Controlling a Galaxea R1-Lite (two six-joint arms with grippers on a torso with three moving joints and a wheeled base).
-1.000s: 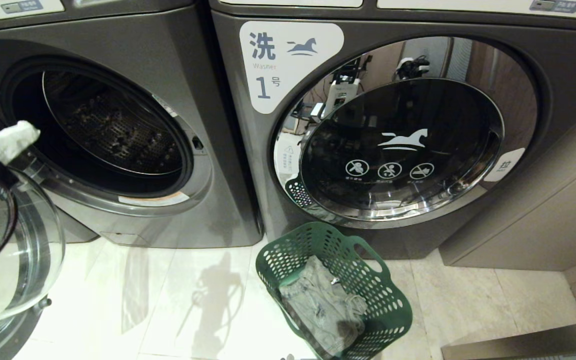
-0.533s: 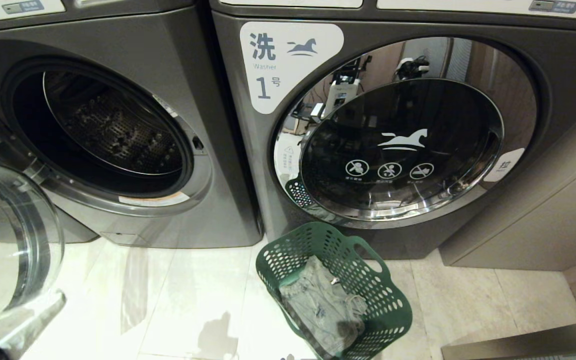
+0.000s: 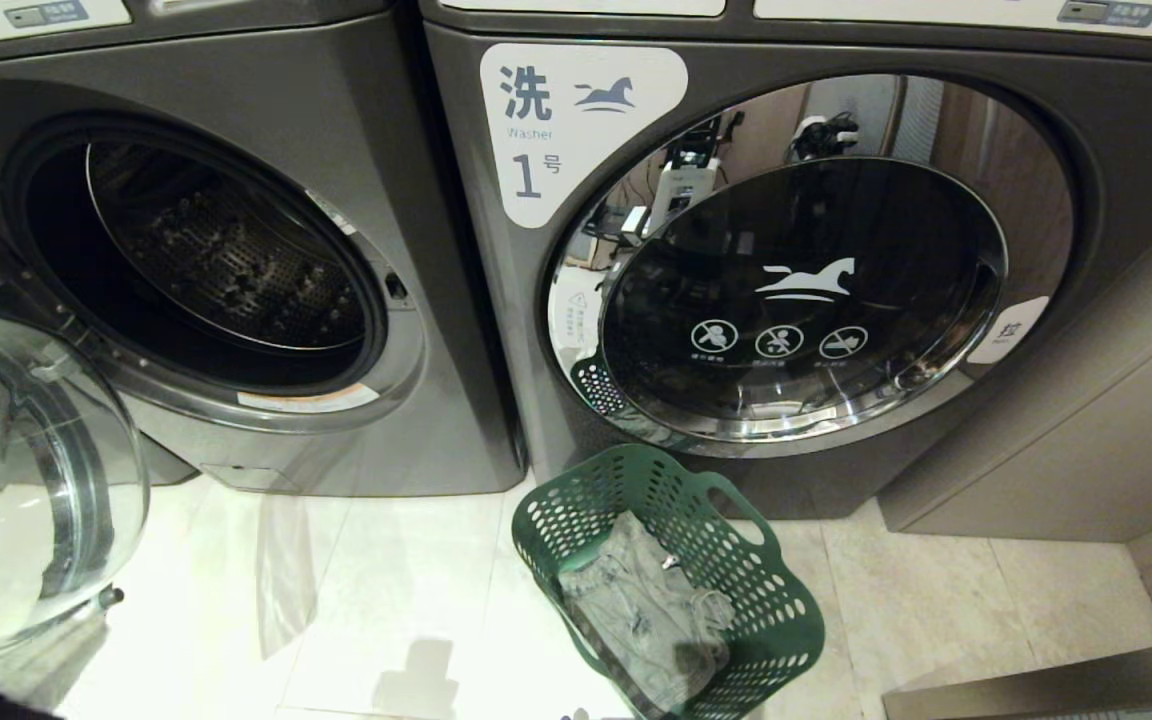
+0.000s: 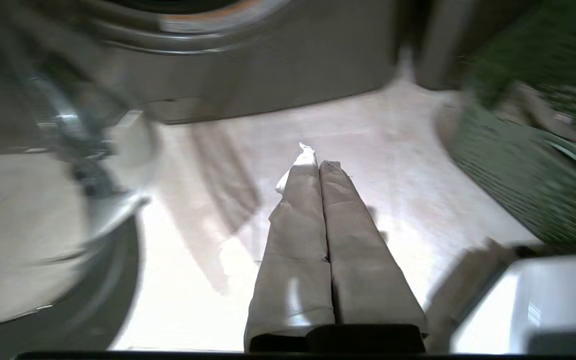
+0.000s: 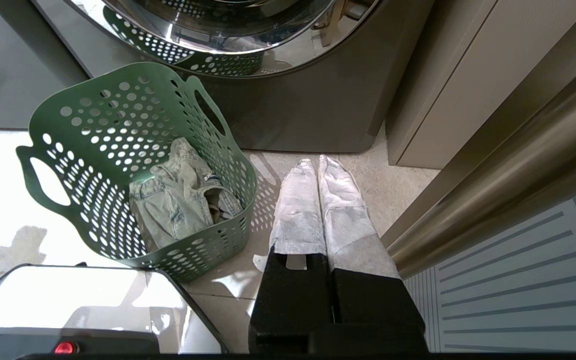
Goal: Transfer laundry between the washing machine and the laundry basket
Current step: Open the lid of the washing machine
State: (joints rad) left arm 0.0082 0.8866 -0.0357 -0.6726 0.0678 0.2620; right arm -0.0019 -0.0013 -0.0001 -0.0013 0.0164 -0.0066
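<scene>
Nearest the robot, the right claw (image 5: pixel 318 162) hangs low over the pale tiled floor (image 3: pixel 936 590), its 2 cloth-wrapped fingers pressed together with nothing between them. The left claw (image 4: pixel 319 161) is likewise closed and empty, its wrapped fingers touching along their length above the floor; it lies in the bottom-left corner of the head view.

Just beside the right claw stands the laundry basket (image 3: pixel 776 600), dark green and full of round holes, upright on the floor in front of the machine labelled 1 (image 3: pixel 1116 140). The laundry (image 3: pixel 636 610), a faded grey-green denim garment, lies crumpled in the bottom of the basket, a small metal button showing near its top.

At the left edge of the head view the glass door (image 3: pixel 26 480) of the washing machine (image 3: pixel 266 130) stands swung wide open. Behind it the drum opening (image 3: pixel 216 260) shows dark, perforated metal inside. The machine labelled 1, to its right, has its chrome-ringed door shut, with a white horse logo on the glass.
</scene>
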